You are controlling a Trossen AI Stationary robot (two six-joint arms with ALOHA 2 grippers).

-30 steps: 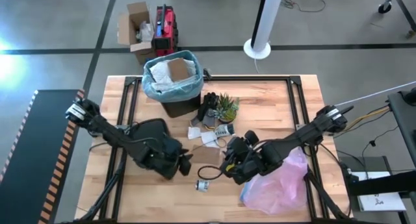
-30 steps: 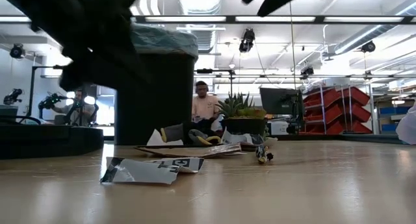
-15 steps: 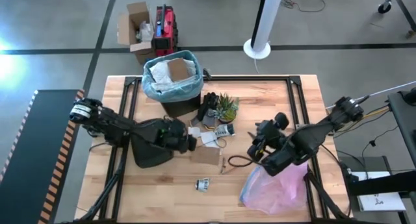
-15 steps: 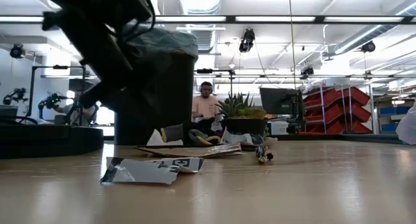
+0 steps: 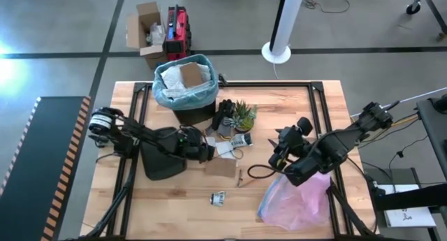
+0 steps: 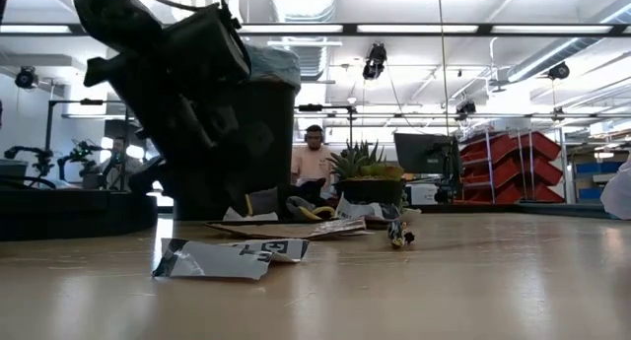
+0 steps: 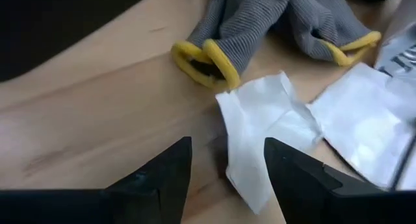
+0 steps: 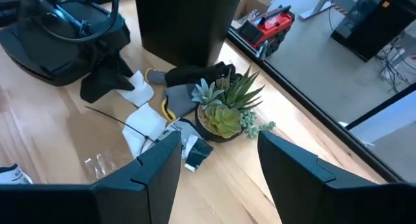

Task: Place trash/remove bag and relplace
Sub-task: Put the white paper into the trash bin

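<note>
Open wood at lower left of high view, around the small scrap [image 5: 218, 198]. Centre crowded: bin [image 5: 186, 89], potted plant [image 5: 242, 116], gloves [image 5: 224, 115], white paper [image 5: 225, 147], brown cardboard [image 5: 222, 167]. Lower right blocked by pink bag [image 5: 297, 200].

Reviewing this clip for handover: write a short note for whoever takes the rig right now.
Left gripper: open, low over a white paper scrap beside the grey gloves, nothing held.
Right gripper: open, empty, raised over the table, facing the potted plant.
Done: some trash sits in the blue-lined bin.
Left: brown paper, white scraps and a small wrapper lie on the table; the bag swap is not yet done.
</note>
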